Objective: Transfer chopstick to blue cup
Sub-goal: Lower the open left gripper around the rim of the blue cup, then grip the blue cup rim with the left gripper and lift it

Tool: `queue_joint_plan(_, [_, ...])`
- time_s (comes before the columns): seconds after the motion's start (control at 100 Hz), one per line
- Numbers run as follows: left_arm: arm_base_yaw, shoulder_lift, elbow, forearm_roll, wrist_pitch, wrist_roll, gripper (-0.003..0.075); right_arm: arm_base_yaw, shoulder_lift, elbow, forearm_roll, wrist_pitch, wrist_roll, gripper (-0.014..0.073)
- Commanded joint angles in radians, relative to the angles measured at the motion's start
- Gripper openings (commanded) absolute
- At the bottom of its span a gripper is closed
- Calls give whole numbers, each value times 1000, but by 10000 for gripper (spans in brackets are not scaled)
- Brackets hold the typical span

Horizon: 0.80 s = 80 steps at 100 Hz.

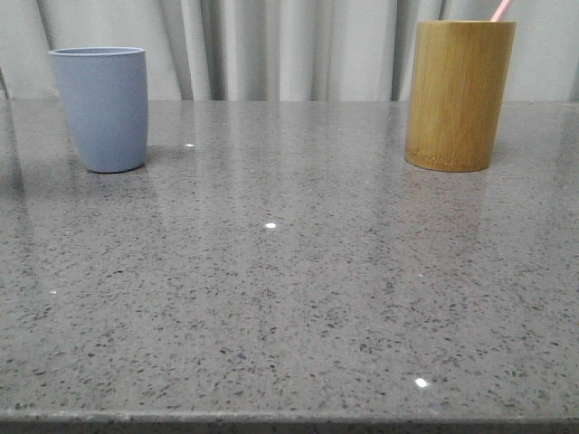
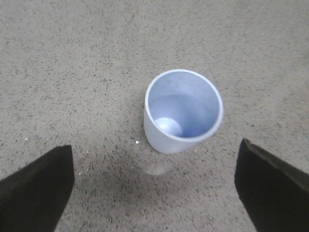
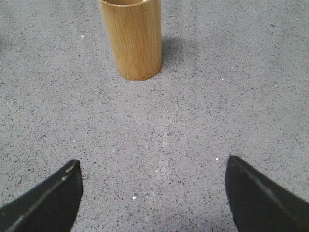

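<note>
The blue cup (image 1: pixel 101 108) stands upright at the back left of the grey speckled table; it looks empty from above in the left wrist view (image 2: pixel 183 112). A pale pink chopstick tip (image 1: pixel 500 10) pokes out of the bamboo cylinder (image 1: pixel 459 95) at the back right, which also shows in the right wrist view (image 3: pixel 131 38). My left gripper (image 2: pixel 154 188) is open and empty, hovering above the table short of the blue cup. My right gripper (image 3: pixel 153 193) is open and empty, well short of the bamboo cylinder. Neither gripper shows in the front view.
The grey speckled table (image 1: pixel 289 298) runs to a front edge at the bottom of the front view. A pale curtain (image 1: pixel 271 45) hangs behind the table.
</note>
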Motion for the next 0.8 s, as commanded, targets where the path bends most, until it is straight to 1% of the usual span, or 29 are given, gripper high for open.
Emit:
queue_joint_plan(0.0, [1, 54, -73, -29, -28, -1, 638, -3, 12, -34, 7, -78, 0, 603])
queue_joint_plan(0.24, [-20, 223, -132, -31, -38, -1, 638, -3, 12, -33, 7, -79, 0, 603])
queue_joint_plan(0.52, [-49, 321, -182, -33, -45, -1, 637, -3, 12, -33, 7, -79, 0, 603])
queue_joint_plan(0.56, [-55, 327, -184, -34, -47, -1, 627, -3, 12, -33, 7, -79, 0, 603])
queue_joint_plan(0.61, [-60, 329, -184, -36, -51, -1, 594, -3, 12, -33, 7, -79, 0, 603])
queue_joint_plan(0.66, [-67, 330, -184, -36, -55, -1, 540, -3, 12, -33, 7, -79, 0, 603])
queue_joint_plan(0.73, [-73, 332, -184, -38, -58, -1, 427, -3, 12, -33, 7, -79, 0, 603])
queue_joint_plan(0.79, [-75, 332, -184, -38, -59, -1, 300, -3, 12, -33, 7, -79, 0, 603])
